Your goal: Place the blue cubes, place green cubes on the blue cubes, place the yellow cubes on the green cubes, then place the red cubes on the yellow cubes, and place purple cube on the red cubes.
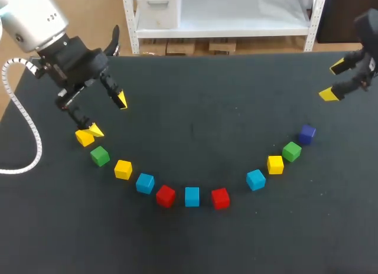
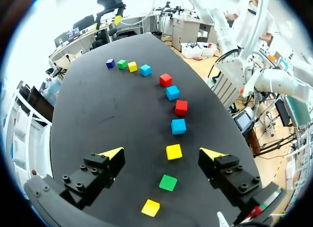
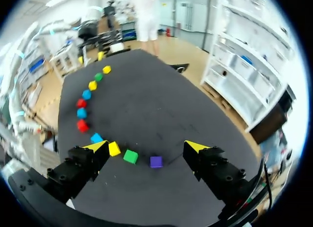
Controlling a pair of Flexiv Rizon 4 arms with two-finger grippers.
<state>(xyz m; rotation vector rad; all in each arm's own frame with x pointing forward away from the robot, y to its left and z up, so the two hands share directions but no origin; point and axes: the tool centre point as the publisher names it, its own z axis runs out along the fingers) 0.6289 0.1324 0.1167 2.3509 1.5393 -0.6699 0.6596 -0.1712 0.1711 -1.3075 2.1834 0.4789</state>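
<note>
Cubes [image 1: 192, 196] arc across table [image 1: 207, 108].

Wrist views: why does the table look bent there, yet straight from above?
Left wrist view: the fisheye lens bows the table edges into curves. Right wrist view: same bowing. Head view: edges run straight, light is even, no glare on the dark top.

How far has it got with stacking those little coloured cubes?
Nothing looks done: all the small cubes, from the endmost yellow cube to the purple cube, lie singly in an arc on the black table. Nothing is in hand: the left end effector and right end effector hang open and empty. All the stacking is left.
</note>
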